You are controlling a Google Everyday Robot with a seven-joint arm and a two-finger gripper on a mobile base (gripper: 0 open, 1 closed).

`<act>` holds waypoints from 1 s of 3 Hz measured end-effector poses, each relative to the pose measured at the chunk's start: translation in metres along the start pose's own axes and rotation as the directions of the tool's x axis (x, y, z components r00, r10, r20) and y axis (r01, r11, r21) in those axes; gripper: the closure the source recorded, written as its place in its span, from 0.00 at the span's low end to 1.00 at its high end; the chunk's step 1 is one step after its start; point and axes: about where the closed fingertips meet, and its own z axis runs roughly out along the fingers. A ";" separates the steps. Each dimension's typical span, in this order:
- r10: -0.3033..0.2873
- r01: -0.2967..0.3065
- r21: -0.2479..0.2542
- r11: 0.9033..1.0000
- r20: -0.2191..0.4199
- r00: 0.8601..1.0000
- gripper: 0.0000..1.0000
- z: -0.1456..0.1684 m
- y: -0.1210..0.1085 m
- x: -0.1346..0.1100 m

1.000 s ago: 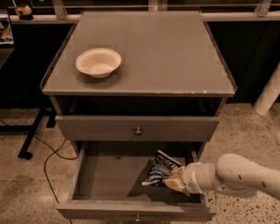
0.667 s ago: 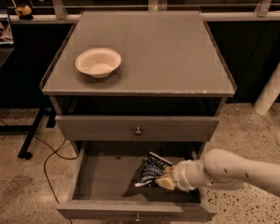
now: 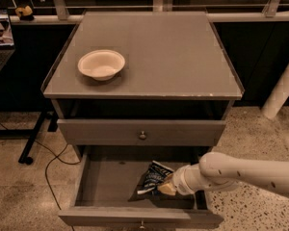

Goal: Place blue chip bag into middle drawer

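Note:
The grey cabinet has its middle drawer [image 3: 106, 182] pulled open below the partly open top drawer [image 3: 142, 132]. The blue chip bag [image 3: 153, 177], dark blue foil with white lettering, is inside the open drawer near its right half. My gripper [image 3: 166, 186] reaches in from the right on a white arm [image 3: 241, 173] and is at the bag's lower right edge, closed on it. The bag's lower part seems to rest on or just above the drawer floor.
A white bowl [image 3: 101, 64] stands on the cabinet top [image 3: 173, 52] at the left. A cable [image 3: 48, 160] and a black stand leg [image 3: 31, 138] lie on the floor to the left. A white post [image 3: 282, 93] stands at the right.
My gripper has moved left and a little deeper into the open drawer, carrying the chip bag with it. The bowl and drawers have not moved.

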 end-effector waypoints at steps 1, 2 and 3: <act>0.034 -0.034 -0.002 0.999 -0.027 0.999 1.00 0.007 -0.009 0.016; 0.035 -0.035 -0.002 0.999 -0.028 0.999 0.81 0.007 -0.009 0.017; 0.035 -0.035 -0.002 0.999 -0.028 0.999 0.58 0.007 -0.009 0.017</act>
